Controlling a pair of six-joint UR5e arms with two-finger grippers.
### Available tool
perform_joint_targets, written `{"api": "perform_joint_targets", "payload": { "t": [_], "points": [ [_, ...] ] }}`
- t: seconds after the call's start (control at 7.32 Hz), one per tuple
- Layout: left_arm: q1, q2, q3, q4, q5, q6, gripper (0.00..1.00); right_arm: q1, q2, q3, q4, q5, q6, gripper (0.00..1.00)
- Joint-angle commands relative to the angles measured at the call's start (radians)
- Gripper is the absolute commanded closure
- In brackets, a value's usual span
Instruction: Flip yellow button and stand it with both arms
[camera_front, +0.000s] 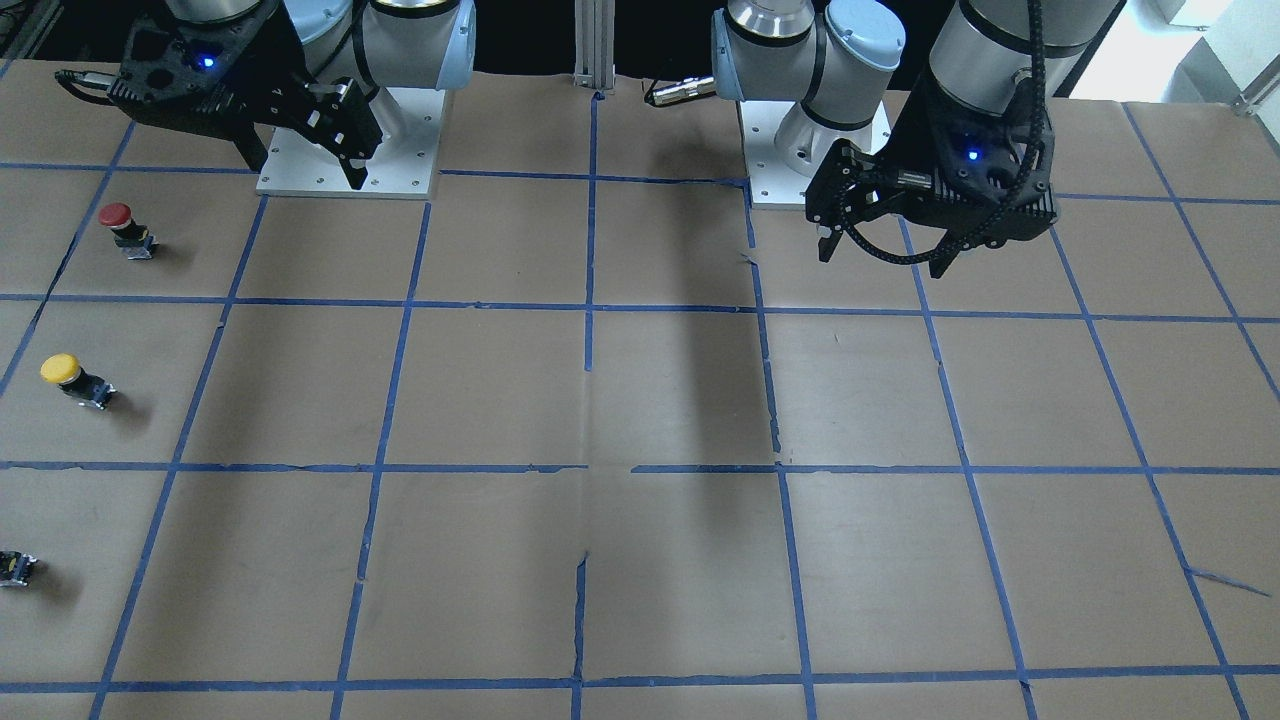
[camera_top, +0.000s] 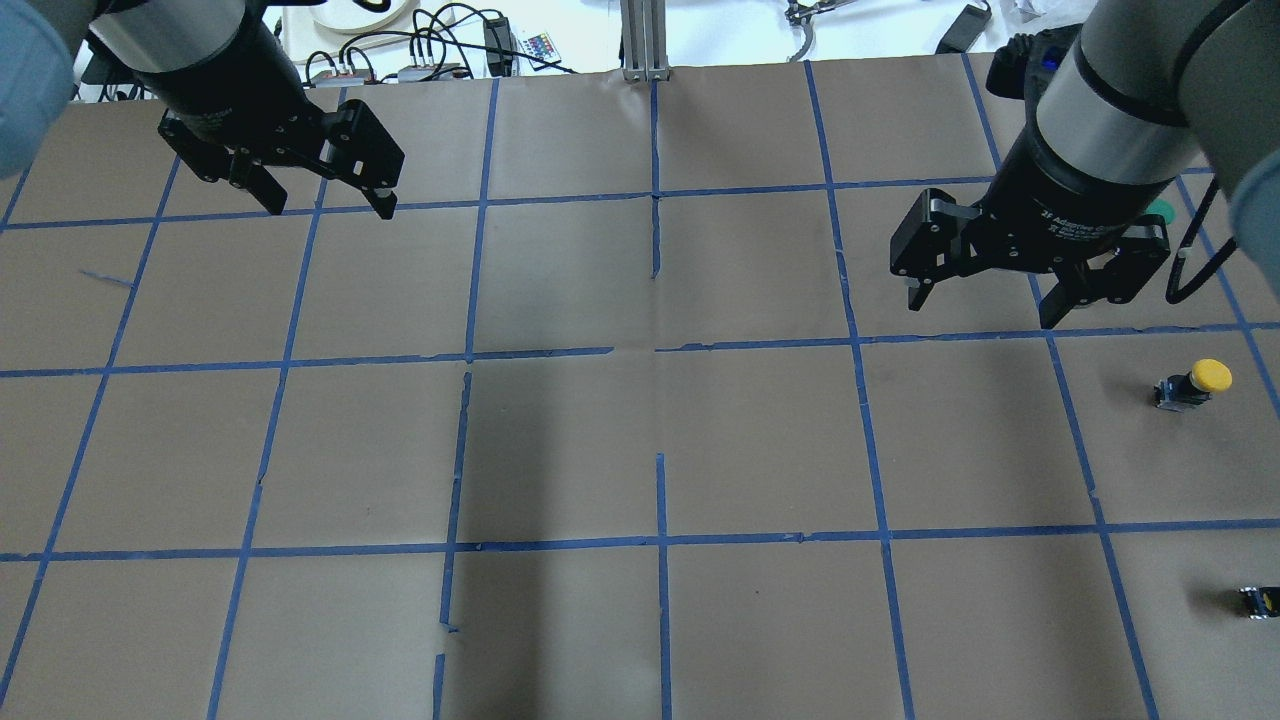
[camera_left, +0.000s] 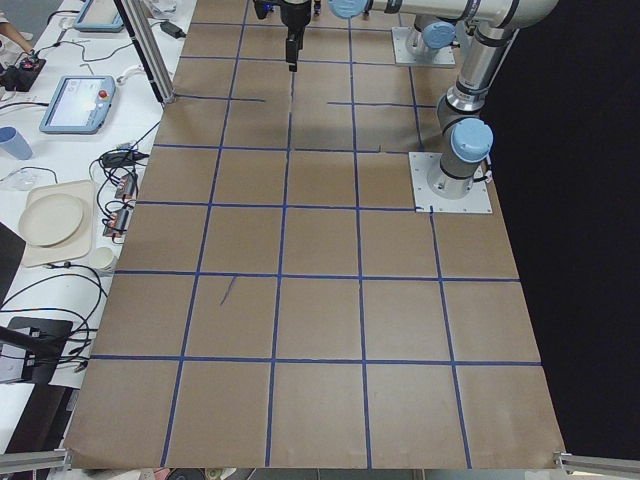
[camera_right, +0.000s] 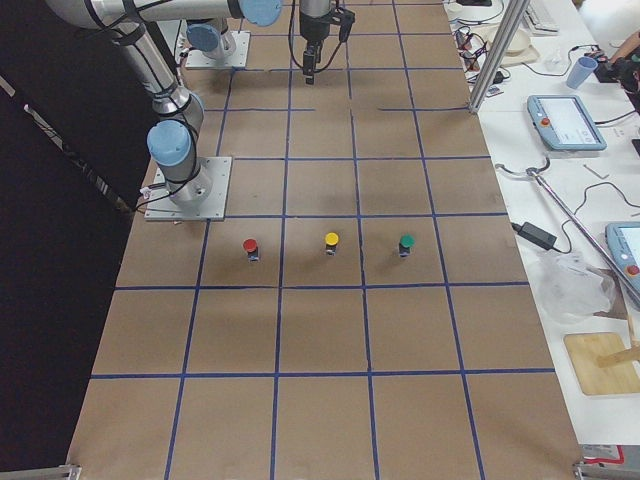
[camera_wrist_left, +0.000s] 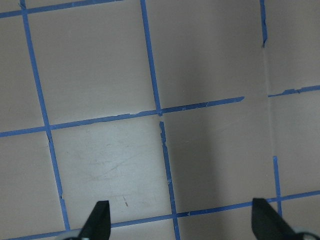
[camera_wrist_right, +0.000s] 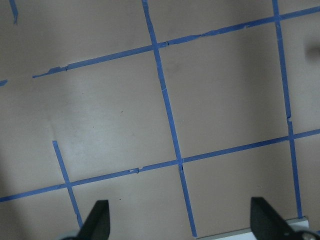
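Note:
The yellow button (camera_front: 72, 378) stands far out on my right side of the table; it also shows in the overhead view (camera_top: 1195, 384). In the exterior right view it (camera_right: 331, 242) looks upright, cap on top. My right gripper (camera_top: 982, 308) is open and empty, hanging above the table left of the button, well apart from it; it also shows in the front view (camera_front: 305, 165). My left gripper (camera_top: 330, 208) is open and empty, far across the table, also seen in the front view (camera_front: 882, 258). Both wrist views show open fingertips (camera_wrist_left: 100, 217) (camera_wrist_right: 98, 216) over bare paper.
A red-capped button (camera_front: 125, 228) stands nearer the robot than the yellow one, a green-capped one (camera_right: 405, 243) on its far side. A small dark part (camera_top: 1258, 601) sits at the overhead view's right edge. Brown paper with a blue tape grid (camera_top: 660, 360) covers the table.

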Motion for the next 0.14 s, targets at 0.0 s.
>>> {"api": "perform_joint_targets", "payload": {
  "t": [0.0],
  "points": [
    [0.000,0.000,0.001,0.000,0.000,0.001,0.00,0.000,0.000,0.006,0.000,0.001,0.000,0.00]
  ]
}}
